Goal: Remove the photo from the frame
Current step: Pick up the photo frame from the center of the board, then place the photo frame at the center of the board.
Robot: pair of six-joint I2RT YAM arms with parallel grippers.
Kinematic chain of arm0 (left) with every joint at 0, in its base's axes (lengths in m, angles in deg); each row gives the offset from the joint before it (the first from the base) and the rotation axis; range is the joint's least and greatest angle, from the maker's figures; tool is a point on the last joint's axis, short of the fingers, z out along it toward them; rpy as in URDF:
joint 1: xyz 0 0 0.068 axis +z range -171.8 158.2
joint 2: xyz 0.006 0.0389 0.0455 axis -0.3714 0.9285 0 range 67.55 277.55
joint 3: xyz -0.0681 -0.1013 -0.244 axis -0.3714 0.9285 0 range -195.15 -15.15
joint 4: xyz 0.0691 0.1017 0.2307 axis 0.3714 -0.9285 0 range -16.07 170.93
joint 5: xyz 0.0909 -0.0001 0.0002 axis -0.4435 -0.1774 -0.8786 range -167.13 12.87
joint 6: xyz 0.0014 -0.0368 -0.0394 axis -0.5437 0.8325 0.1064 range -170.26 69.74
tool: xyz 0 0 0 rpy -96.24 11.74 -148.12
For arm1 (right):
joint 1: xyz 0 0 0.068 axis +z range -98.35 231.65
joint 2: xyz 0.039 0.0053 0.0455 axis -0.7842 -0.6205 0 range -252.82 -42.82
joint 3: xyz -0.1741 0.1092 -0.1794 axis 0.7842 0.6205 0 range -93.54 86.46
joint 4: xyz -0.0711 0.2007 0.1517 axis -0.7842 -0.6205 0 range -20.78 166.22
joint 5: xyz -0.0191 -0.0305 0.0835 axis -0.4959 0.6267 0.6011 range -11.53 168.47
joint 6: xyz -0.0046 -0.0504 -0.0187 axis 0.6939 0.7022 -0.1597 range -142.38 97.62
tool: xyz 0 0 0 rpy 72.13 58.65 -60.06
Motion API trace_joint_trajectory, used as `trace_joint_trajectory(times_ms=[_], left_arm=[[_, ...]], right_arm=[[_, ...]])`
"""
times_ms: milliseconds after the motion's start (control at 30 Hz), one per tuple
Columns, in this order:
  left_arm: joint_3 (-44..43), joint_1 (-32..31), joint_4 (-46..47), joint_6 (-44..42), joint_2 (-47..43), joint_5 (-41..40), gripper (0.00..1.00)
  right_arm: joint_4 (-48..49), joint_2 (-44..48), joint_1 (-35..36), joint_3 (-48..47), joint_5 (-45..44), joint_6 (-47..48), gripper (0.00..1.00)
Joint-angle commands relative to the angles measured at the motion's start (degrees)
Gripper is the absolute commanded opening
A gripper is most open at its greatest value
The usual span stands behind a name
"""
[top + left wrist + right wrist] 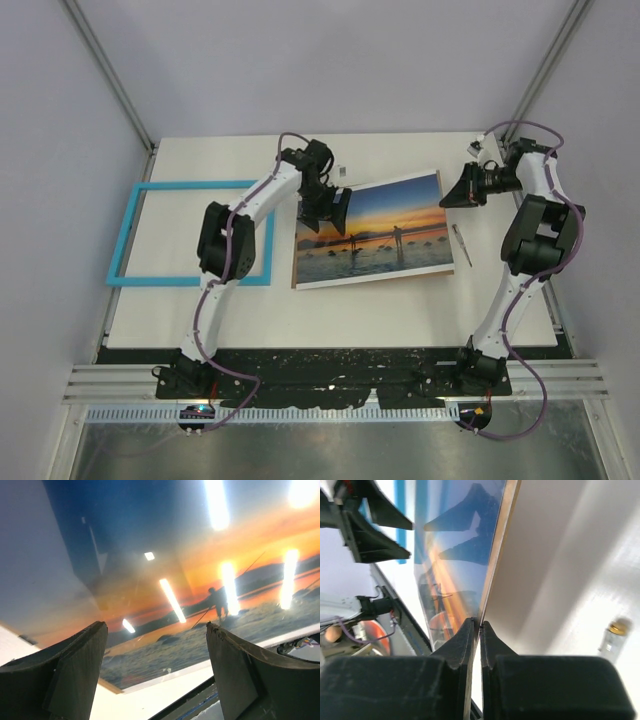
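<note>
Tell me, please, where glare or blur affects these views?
Left wrist: reflected lights glare as bright streaks across the photo. Right wrist: the glossy photo mirrors dark shapes, and the small tube is blurred. Top external: evenly lit and sharp, with only soft shadows.

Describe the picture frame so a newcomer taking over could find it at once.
Start at the white table and go to its left side, partly under the left arm. The frame lies flat there, a thin light-blue rectangle with bare table showing through its middle. Unlike the sunset photo at the table's centre, it is only an empty outline.
</note>
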Motion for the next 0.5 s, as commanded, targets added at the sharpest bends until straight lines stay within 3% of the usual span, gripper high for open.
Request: trace_joint_trajectory(times_ms=[0, 133, 467], left_arm=[[-1.3, 1.4, 1.5, -2.8, -5.2, 1.4, 0.84], [0.0, 3.2, 1.4, -3.2, -5.4, 0.7, 0.84], [0.6, 5.6, 0.3, -4.5, -5.9, 2.6, 0.83]], right_arm=[[0.9, 3.4, -1.1, -2.7, -11.2, 1.0, 0.08], [5.3, 3.1, -1.4, -0.4, -21.7, 1.3, 0.08], [5.0, 0.8, -2.3, -3.0, -25.7, 0.3, 0.08]])
